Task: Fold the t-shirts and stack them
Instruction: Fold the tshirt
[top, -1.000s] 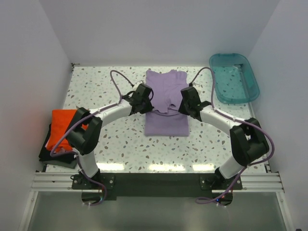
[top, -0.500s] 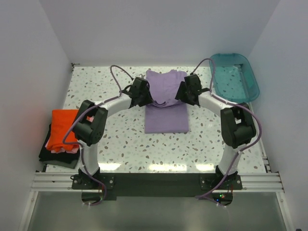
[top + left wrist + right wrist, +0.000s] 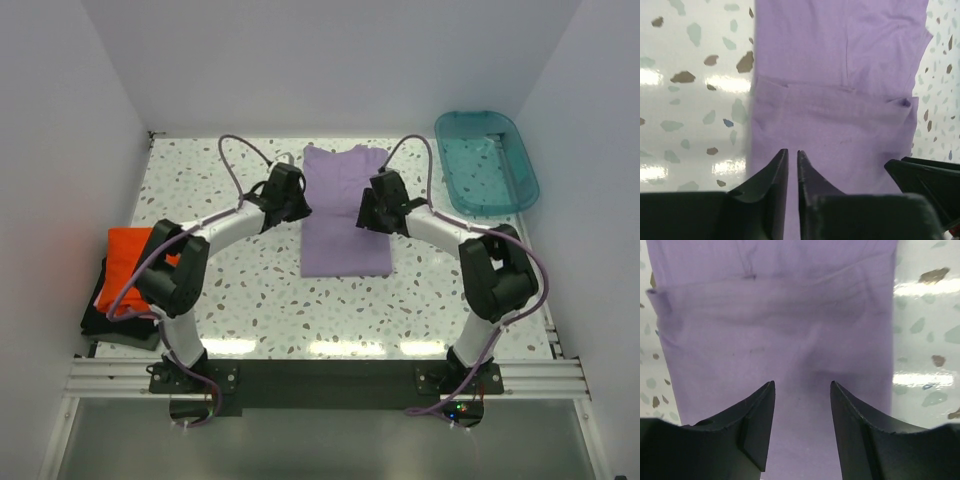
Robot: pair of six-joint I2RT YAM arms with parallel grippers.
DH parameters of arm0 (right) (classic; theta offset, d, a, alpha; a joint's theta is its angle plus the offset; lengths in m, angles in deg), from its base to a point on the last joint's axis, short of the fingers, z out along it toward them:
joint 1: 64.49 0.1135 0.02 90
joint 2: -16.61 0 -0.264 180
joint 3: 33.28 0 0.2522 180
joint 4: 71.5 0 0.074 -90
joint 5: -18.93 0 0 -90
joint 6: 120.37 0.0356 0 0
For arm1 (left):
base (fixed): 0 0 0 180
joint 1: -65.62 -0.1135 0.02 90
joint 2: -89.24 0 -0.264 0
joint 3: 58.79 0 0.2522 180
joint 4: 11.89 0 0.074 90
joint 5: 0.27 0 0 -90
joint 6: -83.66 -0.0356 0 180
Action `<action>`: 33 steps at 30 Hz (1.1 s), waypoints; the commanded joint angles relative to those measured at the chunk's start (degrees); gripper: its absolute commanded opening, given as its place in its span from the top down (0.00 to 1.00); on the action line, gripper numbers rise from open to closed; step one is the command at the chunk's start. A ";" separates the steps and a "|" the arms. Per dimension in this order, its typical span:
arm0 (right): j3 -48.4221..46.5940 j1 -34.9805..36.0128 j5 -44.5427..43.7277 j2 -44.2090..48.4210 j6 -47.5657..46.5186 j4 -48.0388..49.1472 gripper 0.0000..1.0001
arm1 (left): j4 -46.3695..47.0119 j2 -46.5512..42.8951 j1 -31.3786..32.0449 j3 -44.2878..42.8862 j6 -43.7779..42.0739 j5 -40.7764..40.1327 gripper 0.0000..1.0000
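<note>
The lavender t-shirt [image 3: 345, 225] lies folded into a flat rectangle in the middle of the table, collar end at the far side. My left gripper [image 3: 296, 204] hovers over its left edge, jaws only a narrow slit apart with nothing between them [image 3: 792, 151]. My right gripper [image 3: 369, 212] hovers over the right edge, open and empty [image 3: 802, 383]. The purple cloth [image 3: 840, 100] [image 3: 770, 315] fills both wrist views below the fingertips. A folded orange-red t-shirt [image 3: 130, 265] tops a pile at the left edge, with a dark one [image 3: 112, 325] under it.
A teal plastic tub [image 3: 487, 160] stands at the far right corner. White walls close in the speckled table [image 3: 240, 290] on three sides. The right gripper's black body [image 3: 927, 175] shows at the lower right of the left wrist view.
Both grippers carried the shirt's near part toward the far side, let it go, and have drawn back a little. The shirt now lies flat and both jaws are off the cloth.
</note>
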 commanded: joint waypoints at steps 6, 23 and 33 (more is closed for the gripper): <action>-5.69 1.92 -0.98 -5.05 -1.04 0.83 0.53 | 0.89 4.67 3.57 -2.89 1.02 0.49 0.93; -17.39 -1.60 -4.86 -19.81 -3.33 -2.87 0.54 | -1.13 23.13 -1.26 -17.75 -0.57 0.93 0.94; -7.56 -1.25 -2.41 -14.82 -1.05 -0.85 0.54 | -1.49 16.29 -1.88 -3.18 8.13 -1.18 0.94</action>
